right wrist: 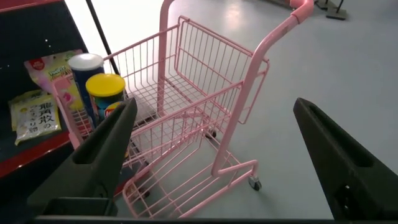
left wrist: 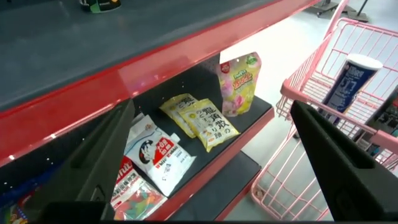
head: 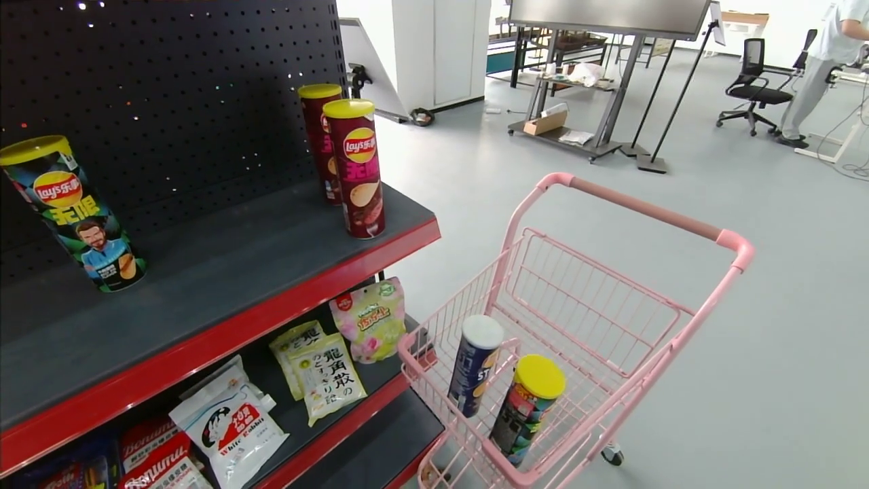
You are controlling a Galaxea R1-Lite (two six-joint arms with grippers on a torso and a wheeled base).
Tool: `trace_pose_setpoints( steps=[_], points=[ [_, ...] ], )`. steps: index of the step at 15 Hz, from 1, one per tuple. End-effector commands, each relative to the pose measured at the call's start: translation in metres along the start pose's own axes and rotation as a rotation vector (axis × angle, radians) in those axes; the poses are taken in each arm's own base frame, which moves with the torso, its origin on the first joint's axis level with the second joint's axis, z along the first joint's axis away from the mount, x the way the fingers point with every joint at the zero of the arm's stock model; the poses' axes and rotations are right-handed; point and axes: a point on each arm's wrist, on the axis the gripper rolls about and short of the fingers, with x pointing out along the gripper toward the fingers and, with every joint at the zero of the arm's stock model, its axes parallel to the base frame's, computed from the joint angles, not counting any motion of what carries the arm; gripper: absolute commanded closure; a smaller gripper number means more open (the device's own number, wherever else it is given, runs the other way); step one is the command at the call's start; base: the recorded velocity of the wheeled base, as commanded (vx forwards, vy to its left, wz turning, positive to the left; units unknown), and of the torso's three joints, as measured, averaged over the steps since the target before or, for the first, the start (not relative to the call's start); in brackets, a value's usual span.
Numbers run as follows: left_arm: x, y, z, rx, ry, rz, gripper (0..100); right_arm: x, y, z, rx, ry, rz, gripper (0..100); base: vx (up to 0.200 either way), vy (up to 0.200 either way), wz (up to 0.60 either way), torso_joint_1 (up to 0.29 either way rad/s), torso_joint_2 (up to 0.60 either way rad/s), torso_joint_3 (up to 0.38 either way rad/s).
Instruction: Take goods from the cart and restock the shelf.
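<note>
A pink cart [head: 638, 204] stands beside the shelf and holds two upright chip cans: a dark blue one with a white lid [head: 475, 363] and one with a yellow lid [head: 526, 407]. The top shelf board [head: 224, 272] carries two maroon cans [head: 360, 170] at its right end and a multicoloured can [head: 68, 210] at the left. My left gripper [left wrist: 211, 109] hangs open in front of the lower shelf, with the blue can [left wrist: 351, 78] off to one side. My right gripper [right wrist: 214, 106] is open in front of the cart [right wrist: 273, 37], apart from the yellow-lidded can [right wrist: 106, 90].
The lower shelf holds snack bags: a white one [head: 234, 424], yellow ones [head: 326, 373] and a green-pink one [head: 370, 319]. A black pegboard [head: 170, 88] backs the shelf. Bare grey floor [head: 747, 380] lies right of the cart; a display stand [head: 597, 81] is farther back.
</note>
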Motion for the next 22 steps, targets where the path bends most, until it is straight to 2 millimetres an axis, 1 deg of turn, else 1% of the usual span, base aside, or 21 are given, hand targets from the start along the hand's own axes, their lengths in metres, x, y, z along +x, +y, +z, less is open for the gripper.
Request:
trace_pose_setpoints(
  steps=[1, 11, 17, 18, 19, 20, 21, 22],
  points=[
    [0.0, 0.0, 0.0, -0.002, 0.001, 0.0, 0, 0.0, 0.0, 0.0, -0.002, 0.001, 0.002, 0, 0.0, 0.0, 0.0, -0.159, 0.39, 0.237],
    [0.0, 0.0, 0.0, -0.001, 0.001, 0.001, 0, 0.0, 0.0, 0.0, -0.002, 0.001, 0.0, 0, 0.0, 0.0, 0.0, -0.167, 0.49, 0.307],
    [0.0, 0.0, 0.0, -0.002, 0.001, 0.0, 0, 0.0, 0.0, 0.001, -0.015, -0.004, 0.006, 0, 0.0, 0.0, 0.0, -0.018, 0.06, 0.042],
    [0.0, 0.0, 0.0, 0.001, 0.001, 0.001, 0, -0.002, 0.001, 0.02, -0.009, -0.047, 0.04, 0, 0.0, 0.0, 0.0, 0.0, 0.0, 0.0],
    [0.0, 0.0, 0.0, 0.001, 0.001, 0.0, 0, 0.012, 0.001, 0.095, 0.097, -0.024, 0.077, 0, 0.0, 0.0, 0.0, 0.0, 0.0, 0.0],
    [0.0, 0.0, 0.0, 0.001, 0.001, 0.0, 0, 0.023, 0.001, 0.125, 0.18, -0.015, 0.097, 0, 0.0, 0.0, 0.0, 0.0, 0.0, 0.0],
    [0.0, 0.0, 0.0, 0.001, 0.001, 0.0, 0, 0.023, 0.001, 0.125, 0.18, -0.015, 0.097, 0, 0.0, 0.0, 0.0, 0.0, 0.0, 0.0],
    [0.0, 0.0, 0.0, 0.001, 0.001, 0.0, 0, 0.07, 0.006, 0.133, 0.147, 0.177, 0.245, 0, 0.0, 0.0, 0.0, 0.0, 0.0, 0.0]
  ],
)
